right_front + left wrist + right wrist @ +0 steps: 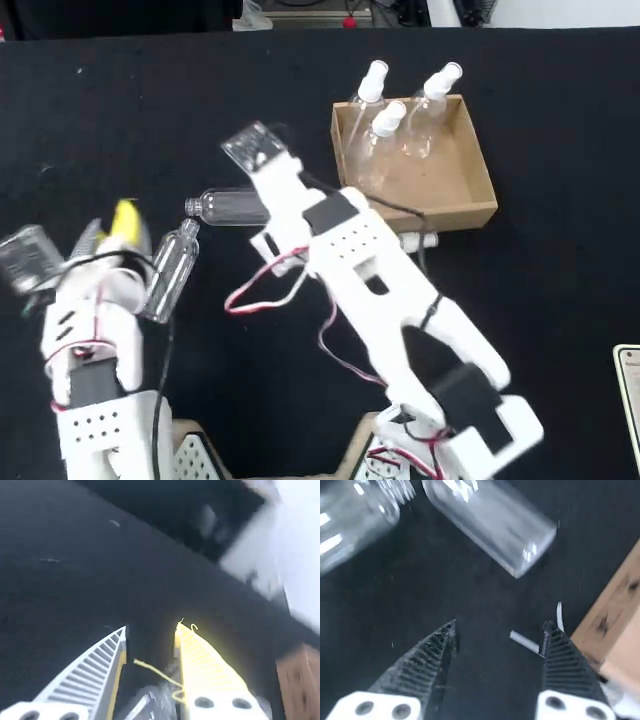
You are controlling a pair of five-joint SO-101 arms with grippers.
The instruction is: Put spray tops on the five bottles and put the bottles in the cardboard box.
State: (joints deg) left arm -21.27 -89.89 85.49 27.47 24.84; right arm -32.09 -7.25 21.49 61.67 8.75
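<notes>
Between the arms on the worktop [90,120], the crosswise bottle [238,206] lies neck pointing left. The slanted bottle [168,275] points its neck away, mouths just beside each other. Left jaws and right jaws gape, released. Three topped bottles [382,140] rest in the cardboard box [478,200], well apart rightward.

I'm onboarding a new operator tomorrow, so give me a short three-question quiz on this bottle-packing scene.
1. How many clear spray-topped bottles are in the brown cardboard box?
2. True or false: the two uncapped clear plastic bottles lie on their sides on the black table.
3. The right arm's black hand is: A) open, holding nothing; B) shut on a bottle; C) shut on a spray top.
Key: 1) three; 2) true; 3) A.
</notes>
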